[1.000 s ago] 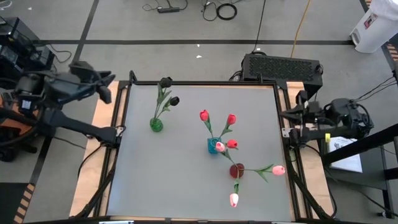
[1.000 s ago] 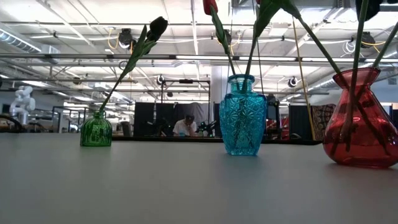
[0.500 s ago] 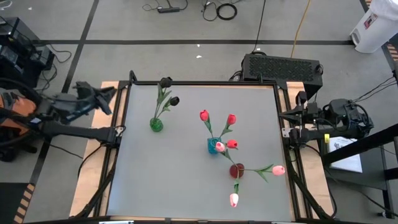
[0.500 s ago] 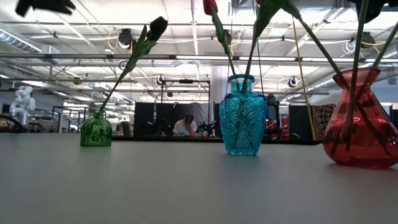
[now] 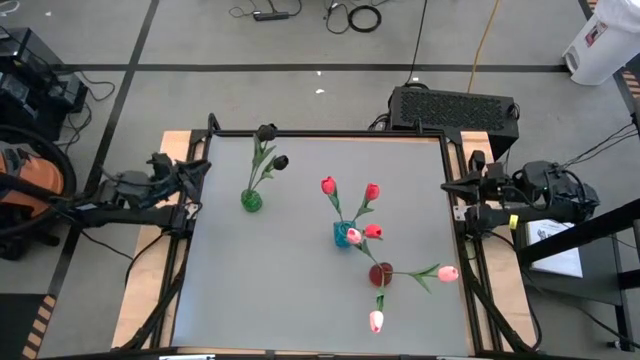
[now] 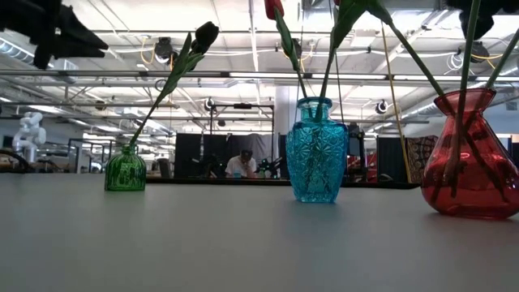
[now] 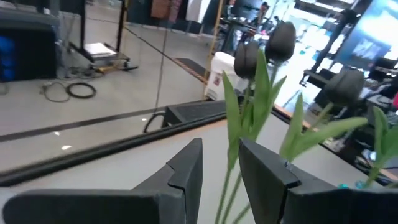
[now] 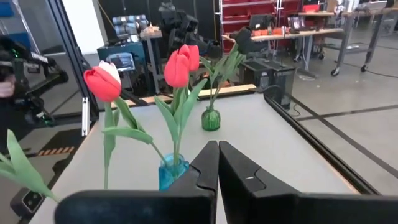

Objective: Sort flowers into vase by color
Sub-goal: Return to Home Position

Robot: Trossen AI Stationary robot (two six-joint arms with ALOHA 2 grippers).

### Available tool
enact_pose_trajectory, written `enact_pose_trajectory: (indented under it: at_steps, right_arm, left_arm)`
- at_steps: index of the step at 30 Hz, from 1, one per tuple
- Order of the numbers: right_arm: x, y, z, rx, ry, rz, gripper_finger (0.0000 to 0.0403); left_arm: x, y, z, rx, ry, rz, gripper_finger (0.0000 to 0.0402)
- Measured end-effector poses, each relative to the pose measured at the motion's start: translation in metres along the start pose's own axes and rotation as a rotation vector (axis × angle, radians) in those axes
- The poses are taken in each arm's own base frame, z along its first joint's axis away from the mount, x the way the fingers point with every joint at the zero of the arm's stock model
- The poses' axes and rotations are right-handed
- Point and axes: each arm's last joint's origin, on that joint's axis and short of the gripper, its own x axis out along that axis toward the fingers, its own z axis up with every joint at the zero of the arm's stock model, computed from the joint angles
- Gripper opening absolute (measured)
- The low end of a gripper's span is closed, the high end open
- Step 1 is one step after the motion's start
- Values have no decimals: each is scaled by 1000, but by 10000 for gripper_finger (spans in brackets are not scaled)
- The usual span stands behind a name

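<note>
Three vases stand on the grey table with tulips' stems stuck into them. The green vase (image 5: pixel 251 201) holds three near-black tulips (image 5: pixel 280 161). In the blue vase (image 5: pixel 343 235) stand red tulips (image 5: pixel 328 185). Three pink tulips (image 5: pixel 448 272) lean out of the red vase (image 5: pixel 381 273). My left gripper (image 5: pixel 200 170) hovers open at the table's left edge, pointing level at the dark tulips (image 7: pixel 281 38), well short of them. Shut and holding nothing, my right gripper (image 8: pixel 217 163) waits at the right edge (image 5: pixel 452 186).
A black frame (image 5: pixel 330 135) runs around the table. Bare grey table surface (image 5: pixel 260 290) lies near and to the left of the vases. In the low view the green vase (image 6: pixel 125 170), blue vase (image 6: pixel 316 150) and red vase (image 6: pixel 470 158) stand in a row.
My left gripper has sunk at the table's left edge and tipped toward level, coming into the low view at its top left. Its fingers have stayed open. The vases and flowers have not moved.
</note>
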Motion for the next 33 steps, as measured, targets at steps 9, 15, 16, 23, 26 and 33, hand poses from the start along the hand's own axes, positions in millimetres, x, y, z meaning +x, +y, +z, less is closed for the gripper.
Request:
enact_pose_trajectory:
  at_steps: [9,15,16,23,26,33]
  right_arm:
    - [22,0,-26,0,-41,-2,4]
    - [37,-1,-58,58,-41,4,4]
    - [38,-1,-61,78,-30,7,4]
    - [41,-2,-73,294,73,-18,4]
    - [41,-3,-74,344,82,-23,4]
    - [41,-3,-74,335,83,-23,4]
  left_arm:
    - [1,4,-14,-29,35,-35,109]
    - [2,3,-13,-51,30,-40,109]
    - [2,3,-13,-51,29,-39,109]
    - [2,3,-13,-50,27,-34,109]
    - [2,3,-13,-50,27,-33,109]
    - [2,3,-13,-51,26,-33,109]
